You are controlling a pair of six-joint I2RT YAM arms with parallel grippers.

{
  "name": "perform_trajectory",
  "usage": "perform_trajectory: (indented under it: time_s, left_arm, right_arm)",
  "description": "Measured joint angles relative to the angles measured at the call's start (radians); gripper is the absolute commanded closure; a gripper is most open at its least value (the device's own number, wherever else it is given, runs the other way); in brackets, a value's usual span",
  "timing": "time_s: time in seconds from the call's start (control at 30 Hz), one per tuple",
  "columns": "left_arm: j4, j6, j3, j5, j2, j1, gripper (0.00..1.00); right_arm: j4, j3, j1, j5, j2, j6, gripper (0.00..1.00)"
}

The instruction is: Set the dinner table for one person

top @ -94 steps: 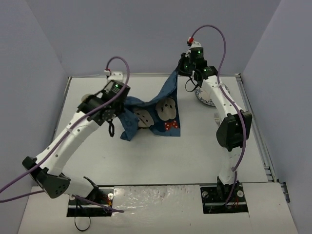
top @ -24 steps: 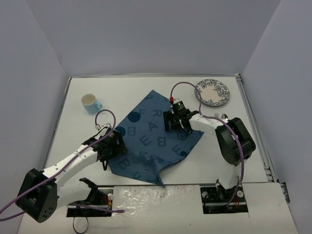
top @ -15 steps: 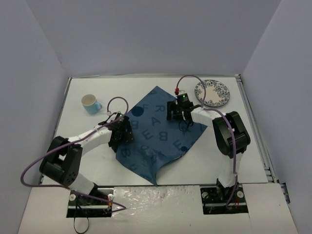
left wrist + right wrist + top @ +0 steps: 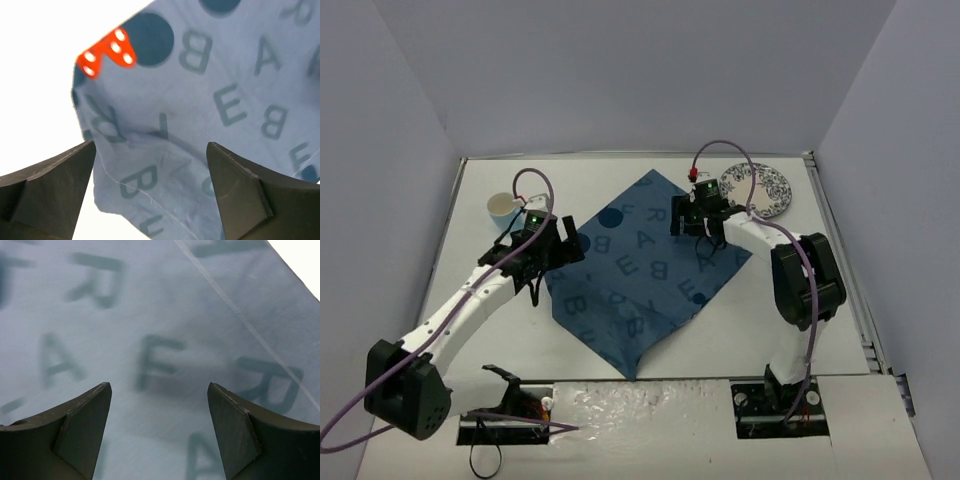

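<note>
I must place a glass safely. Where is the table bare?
Bare: the dinner table between cup and placemat's far corner, and near right between placemat and right arm. Crowded: left gripper and right gripper over the placemat's edges.

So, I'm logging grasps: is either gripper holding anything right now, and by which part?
Nothing is held. The left gripper and the right gripper both stand open above the blue letter-printed cloth placemat, pinching no fabric.

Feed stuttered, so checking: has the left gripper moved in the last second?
Yes. The left gripper has moved toward the far edge, closer to the blue cup.
</note>
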Motion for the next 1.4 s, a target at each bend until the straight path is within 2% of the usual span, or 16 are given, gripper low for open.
perform_trajectory:
  time_s: [0.13,0.33,0.47,0.6,0.83,0.93,1.2,1.4]
  left_arm:
    - [0.013,-0.002,-0.104,0.014,-0.084,0.084,0.24]
    - [0.06,-0.027,-0.253,0.079,0.015,0.204,0.35]
    - [0.105,-0.031,-0.266,0.101,0.081,0.228,0.45]
    - [0.149,-0.025,-0.266,0.11,0.1,0.267,0.48]
    - [0.166,-0.019,-0.267,0.119,0.033,0.329,0.57]
    - [0.179,-0.014,-0.267,0.119,0.009,0.334,0.59]
    - [0.196,0.001,-0.25,0.122,0.172,0.334,0.61]
    - [0.208,0.01,-0.245,0.152,0.193,0.326,0.61]
  right_arm:
    - [-0.009,-0.043,0.068,0.0,-0.147,-0.003,0.26]
    - [-0.019,-0.148,0.166,-0.01,-0.31,-0.003,0.26]
    - [-0.035,-0.227,0.212,-0.01,-0.347,-0.003,0.26]
    - [-0.049,-0.288,0.238,-0.013,-0.364,-0.003,0.26]
    - [-0.057,-0.32,0.246,-0.014,-0.443,-0.003,0.26]
    - [-0.054,-0.325,0.246,-0.014,-0.476,-0.003,0.25]
    - [-0.054,-0.352,0.246,-0.015,-0.483,-0.004,0.25]
    - [-0.053,-0.36,0.246,-0.015,-0.483,-0.007,0.25]
